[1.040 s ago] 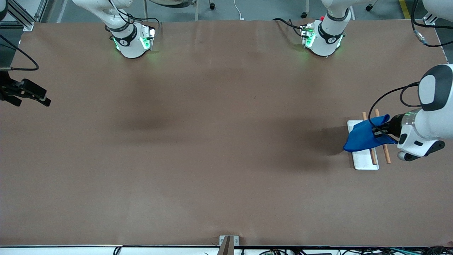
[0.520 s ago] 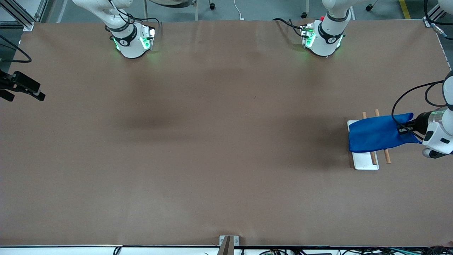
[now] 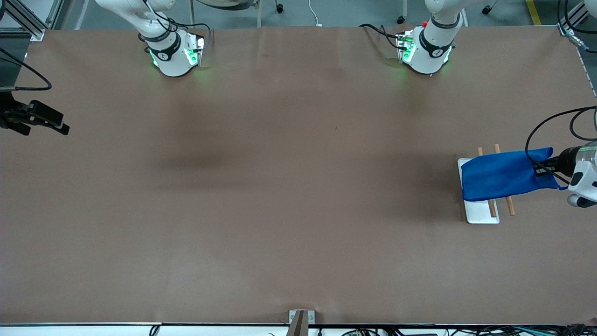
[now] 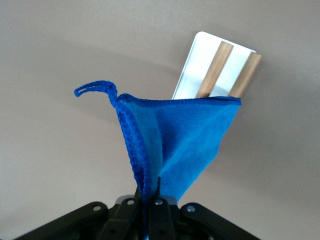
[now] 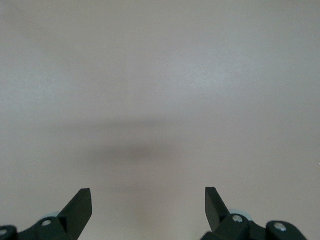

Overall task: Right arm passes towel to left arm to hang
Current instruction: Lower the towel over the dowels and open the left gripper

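- Handover looks done: the bright royal-blue soft cloth towel (image 3: 506, 174) is with the left arm, not the right.
- Left gripper (image 3: 542, 167) is clamped tight on one end of the towel, out over the table (image 3: 280, 186) just off the rack's left-arm-end side.
- Landmark: the white flat-based rack (image 3: 480, 212) with two brown wooden rails (image 3: 510, 205). The towel is spread flat across both rails and covers the part of the rack farther from the front camera.
- Left wrist view: the towel (image 4: 175, 140) runs taut from the jaws out to the rack (image 4: 200, 60); the thread loop (image 4: 95, 89) sticks out at one corner.
- Right gripper (image 3: 44, 122) waits at the right arm's end of the table, well apart from the rack, jaws wide open, nothing held; right wrist view shows its fingertips (image 5: 80, 205) over bare table.
- Left to do, I judge: let go so the end drops over the rail, then retract. Not hung until released.
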{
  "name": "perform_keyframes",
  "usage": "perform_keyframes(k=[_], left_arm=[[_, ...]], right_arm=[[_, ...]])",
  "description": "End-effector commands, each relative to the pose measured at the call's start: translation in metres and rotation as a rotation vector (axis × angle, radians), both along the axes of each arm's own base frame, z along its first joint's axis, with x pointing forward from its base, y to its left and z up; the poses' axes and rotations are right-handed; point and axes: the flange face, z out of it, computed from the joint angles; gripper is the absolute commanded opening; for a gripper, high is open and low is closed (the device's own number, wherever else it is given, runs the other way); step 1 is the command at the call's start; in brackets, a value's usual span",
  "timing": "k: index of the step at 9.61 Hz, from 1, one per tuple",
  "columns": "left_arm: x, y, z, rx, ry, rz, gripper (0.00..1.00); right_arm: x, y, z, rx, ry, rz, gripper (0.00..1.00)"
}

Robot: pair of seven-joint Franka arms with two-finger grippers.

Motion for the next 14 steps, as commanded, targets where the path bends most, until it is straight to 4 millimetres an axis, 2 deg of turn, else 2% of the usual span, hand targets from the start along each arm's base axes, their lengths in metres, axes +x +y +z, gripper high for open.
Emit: perform_keyframes(k=[1,4,6,7,9,10,14], left_arm=[[0.001,0.008,-0.022,-0.004,0.021,-0.021,0.01],[0.000,0.030,-0.029,-0.025,0.009,-0.055,0.01],[-0.001,0.038,-0.035,-0.035,0.006,-0.065,0.01],[-0.003,0.050,-0.038,-0.036,0.007,-0.049,0.01],[-0.001,0.053,-0.043,-0.045,-0.002,-0.069,0.01],[-0.003,0.066,-0.045,-0.051,-0.009,-0.068,0.01],[-0.002,0.074,-0.060,-0.062,-0.013,-0.073,0.04]], right_arm=[[-0.003,-0.003,0.002,-0.019,-0.012,-0.003,1.00],[-0.003,-0.003,0.000,-0.018,-0.007,-0.005,1.00],[-0.002,-0.004,-0.001,-0.019,-0.006,-0.005,1.00],[-0.003,-0.004,-0.001,-0.019,-0.003,-0.004,1.00],[-0.002,-0.003,-0.002,-0.017,-0.001,-0.004,1.00],[-0.002,-0.003,-0.002,-0.017,-0.001,-0.004,1.00],[-0.002,-0.003,-0.002,-0.017,0.000,-0.004,1.00]])
